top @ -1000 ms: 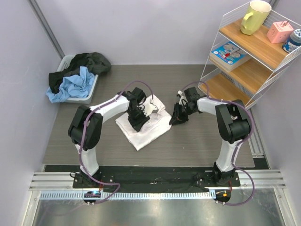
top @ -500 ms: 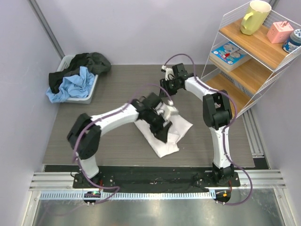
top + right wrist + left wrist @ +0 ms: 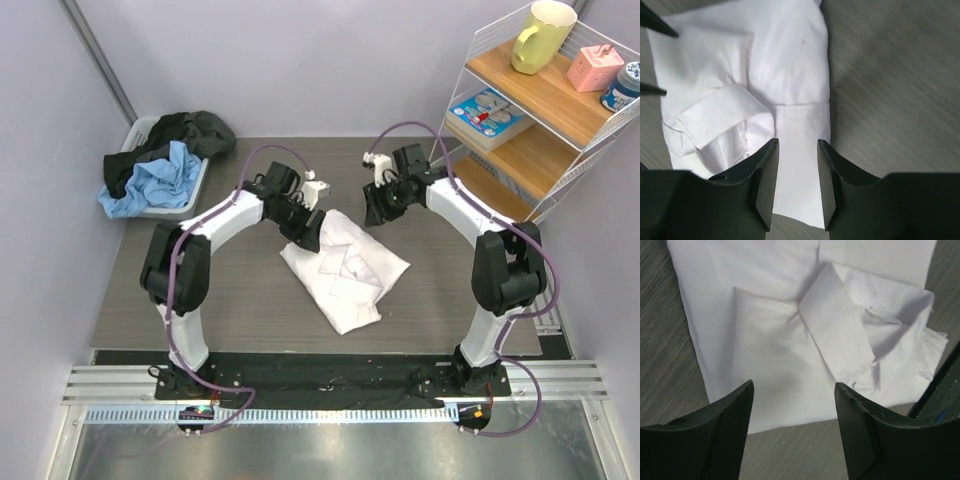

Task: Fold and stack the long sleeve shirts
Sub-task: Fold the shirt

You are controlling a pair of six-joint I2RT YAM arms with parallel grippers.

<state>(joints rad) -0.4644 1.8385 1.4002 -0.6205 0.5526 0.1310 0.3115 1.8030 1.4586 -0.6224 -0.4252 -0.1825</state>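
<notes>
Folded white shirt (image 3: 345,270) is being left released at the centre of the bench (image 3: 224,285).
Both arms are being drawn back: left fingers (image 3: 715,437) at its 11 o'clock, right fingers (image 3: 762,182) at 1 o'clock, both spread and empty.

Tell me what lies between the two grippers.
The far end of the folded white shirt lies between the left gripper and the right gripper, as the top view shows.
</notes>
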